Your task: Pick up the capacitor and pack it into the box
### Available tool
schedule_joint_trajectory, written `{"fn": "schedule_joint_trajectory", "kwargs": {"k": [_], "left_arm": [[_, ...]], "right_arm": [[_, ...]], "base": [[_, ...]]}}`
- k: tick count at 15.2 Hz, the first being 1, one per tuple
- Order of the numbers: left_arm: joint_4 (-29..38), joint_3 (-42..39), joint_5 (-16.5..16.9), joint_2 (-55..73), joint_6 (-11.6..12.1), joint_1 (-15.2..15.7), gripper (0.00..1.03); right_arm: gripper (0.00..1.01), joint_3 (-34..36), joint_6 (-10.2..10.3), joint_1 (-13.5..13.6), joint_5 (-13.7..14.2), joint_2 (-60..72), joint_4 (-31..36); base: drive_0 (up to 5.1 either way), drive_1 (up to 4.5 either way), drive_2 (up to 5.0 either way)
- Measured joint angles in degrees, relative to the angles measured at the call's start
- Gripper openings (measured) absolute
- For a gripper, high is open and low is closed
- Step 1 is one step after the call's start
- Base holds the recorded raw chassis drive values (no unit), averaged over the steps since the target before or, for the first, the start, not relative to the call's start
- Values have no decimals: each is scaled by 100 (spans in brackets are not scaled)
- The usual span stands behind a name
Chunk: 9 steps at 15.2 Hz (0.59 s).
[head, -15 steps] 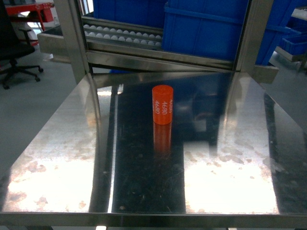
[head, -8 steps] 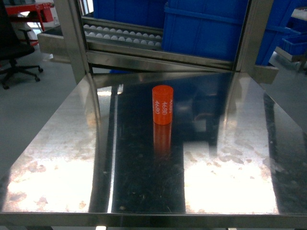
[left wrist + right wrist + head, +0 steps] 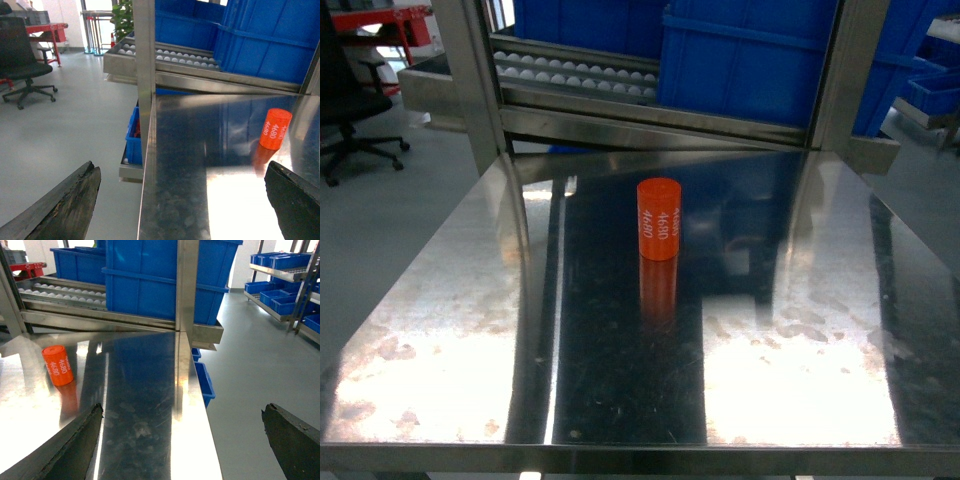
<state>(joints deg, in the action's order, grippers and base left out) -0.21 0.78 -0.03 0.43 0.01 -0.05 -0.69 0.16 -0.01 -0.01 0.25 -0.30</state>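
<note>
An orange cylindrical capacitor point(image 3: 659, 218) printed "4680" stands upright near the middle of the shiny steel table point(image 3: 450, 330). The left wrist view has the capacitor point(image 3: 275, 128) far to the right, just above the right fingertip. From the right wrist the capacitor point(image 3: 58, 365) sits at the left. My left gripper point(image 3: 182, 172) hangs open over the table's left edge, nothing between its fingers. Over the table's right edge my right gripper point(image 3: 182, 412) is open and empty too. Neither gripper shows in the head view. The box is out of view.
Large blue bins point(image 3: 760, 60) stand on a roller rack point(image 3: 570, 75) behind the table. Steel posts point(image 3: 470, 90) rise at the table's back corners. A black office chair point(image 3: 350, 100) is on the floor at left. Shelves with blue bins point(image 3: 285, 285) line the right.
</note>
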Motion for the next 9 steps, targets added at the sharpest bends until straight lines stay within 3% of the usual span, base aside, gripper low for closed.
{"fn": "schedule_joint_trajectory", "kwargs": {"k": [9], "left_arm": [[0,0,0,0,0,0,98]], "right_arm": [[98,0,0,0,0,0,0]], "base": [[0,0,0]]}}
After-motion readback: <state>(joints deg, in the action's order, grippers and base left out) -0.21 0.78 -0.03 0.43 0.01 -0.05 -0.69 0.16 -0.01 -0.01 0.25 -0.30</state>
